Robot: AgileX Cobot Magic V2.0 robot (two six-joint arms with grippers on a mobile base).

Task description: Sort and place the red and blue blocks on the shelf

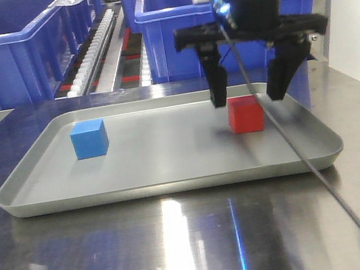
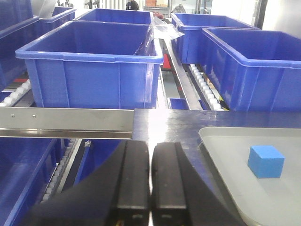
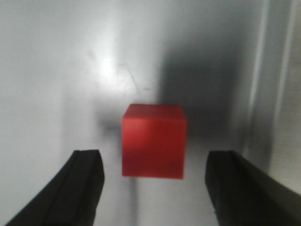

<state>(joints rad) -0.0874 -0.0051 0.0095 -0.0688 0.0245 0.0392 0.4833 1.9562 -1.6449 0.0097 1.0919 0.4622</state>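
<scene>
A red block [image 1: 245, 114] rests on the right part of the shallow grey tray [image 1: 173, 177]. A blue block [image 1: 89, 138] sits on the tray's left part and also shows in the left wrist view [image 2: 266, 161]. My right gripper [image 1: 248, 95] hangs open just above the red block [image 3: 154, 140], one finger on each side, not touching it. My left gripper [image 2: 151, 162] is shut with nothing in it, left of the tray. The shelf [image 2: 66, 122] shows its flat front rail and roller tracks behind the tray.
Large blue bins [image 1: 12, 48] stand on the shelf rollers behind the tray, and more blue bins [image 2: 96, 66] fill the left wrist view. A black cable [image 1: 307, 156] trails from the right arm across the tray's right corner. Shiny steel table [image 1: 183, 244] lies in front.
</scene>
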